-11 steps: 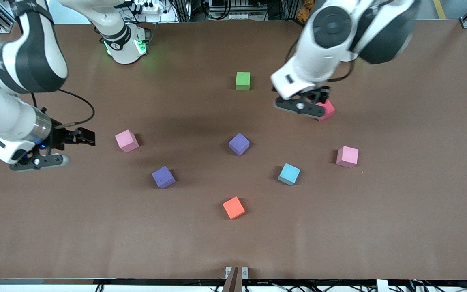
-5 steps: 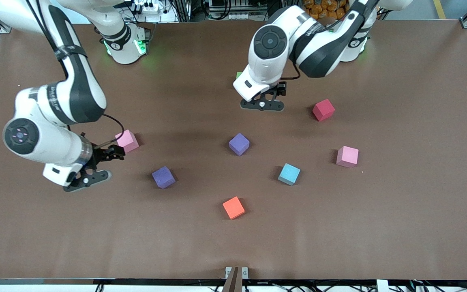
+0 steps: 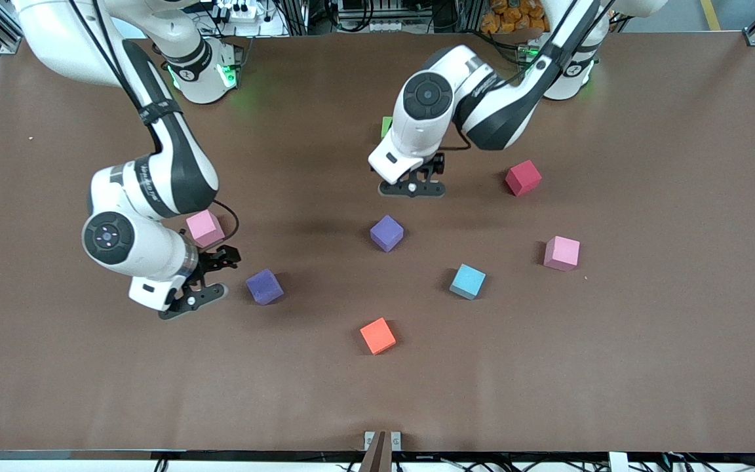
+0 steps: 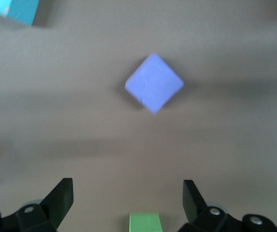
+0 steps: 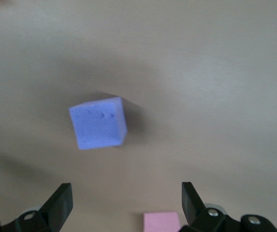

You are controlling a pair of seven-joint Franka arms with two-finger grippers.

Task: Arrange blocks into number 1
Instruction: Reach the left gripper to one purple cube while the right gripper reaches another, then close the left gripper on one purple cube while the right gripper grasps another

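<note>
Eight foam blocks lie scattered and apart on the brown table: green (image 3: 385, 124), partly covered by the left arm, red (image 3: 523, 177), purple (image 3: 387, 233), dark purple (image 3: 264, 286), two pink (image 3: 204, 227) (image 3: 561, 253), light blue (image 3: 467, 281) and orange (image 3: 377, 335). My left gripper (image 3: 412, 188) hangs open and empty over bare table between the green block (image 4: 145, 222) and the purple block (image 4: 154, 83). My right gripper (image 3: 193, 302) is open and empty beside the dark purple block (image 5: 98, 123), with a pink block (image 5: 161, 221) close by.
The table's front edge carries a small bracket (image 3: 382, 440) at its middle. Both arm bases (image 3: 204, 72) (image 3: 571, 65) stand along the table's edge farthest from the front camera. A light blue block's corner (image 4: 13, 9) shows in the left wrist view.
The left gripper has left the red block and moved toward the table's middle. The right gripper has swung in from the right arm's end toward the dark purple block. No block has moved.
</note>
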